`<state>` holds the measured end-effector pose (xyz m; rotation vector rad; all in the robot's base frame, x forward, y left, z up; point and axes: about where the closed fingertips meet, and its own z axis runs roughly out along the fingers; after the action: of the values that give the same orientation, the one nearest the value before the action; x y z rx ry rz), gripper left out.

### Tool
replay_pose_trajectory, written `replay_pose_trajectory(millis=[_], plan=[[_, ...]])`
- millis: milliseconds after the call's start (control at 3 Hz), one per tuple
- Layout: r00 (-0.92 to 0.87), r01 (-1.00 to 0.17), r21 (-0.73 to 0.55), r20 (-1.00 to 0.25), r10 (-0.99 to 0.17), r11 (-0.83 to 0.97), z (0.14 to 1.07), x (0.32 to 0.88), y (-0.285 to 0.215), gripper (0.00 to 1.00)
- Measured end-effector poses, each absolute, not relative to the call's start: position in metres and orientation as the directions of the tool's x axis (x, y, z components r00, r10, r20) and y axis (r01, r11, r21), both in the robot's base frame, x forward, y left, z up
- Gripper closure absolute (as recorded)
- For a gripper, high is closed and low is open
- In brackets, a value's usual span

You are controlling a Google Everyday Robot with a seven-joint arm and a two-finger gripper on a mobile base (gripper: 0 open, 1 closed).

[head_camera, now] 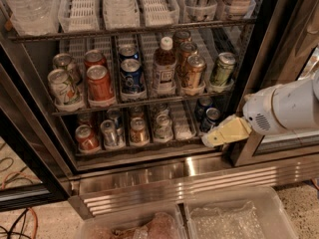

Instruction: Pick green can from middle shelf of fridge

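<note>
the green can (223,68) stands rightmost on the middle shelf (149,99), the gripper (209,139) below it.

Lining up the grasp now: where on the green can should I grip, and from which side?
Grip the green can around mid-body, probably coming straight in from the open front. It stands upright at the front of the rightmost lane on the middle shelf, with a brown-gold can close on its left and the upper rack overhead. The gripper sits lower, by the right end of the bottom rack.
</note>
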<state>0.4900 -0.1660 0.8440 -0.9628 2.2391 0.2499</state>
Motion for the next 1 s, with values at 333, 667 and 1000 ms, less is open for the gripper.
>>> replay_pose_trajectory(millis=[333, 667, 1000], plan=[[-0.49, -0.624, -0.089, -0.729, -0.478, 0.776, 0.843, 0.507, -0.157, 0.0], [-0.45, -0.589, -0.132, -0.766, -0.459, 0.798, 0.857, 0.523, -0.161, 0.0], [-0.472, -0.544, -0.097, -0.785, -0.4, 0.833, 0.852, 0.513, -0.16, 0.0]])
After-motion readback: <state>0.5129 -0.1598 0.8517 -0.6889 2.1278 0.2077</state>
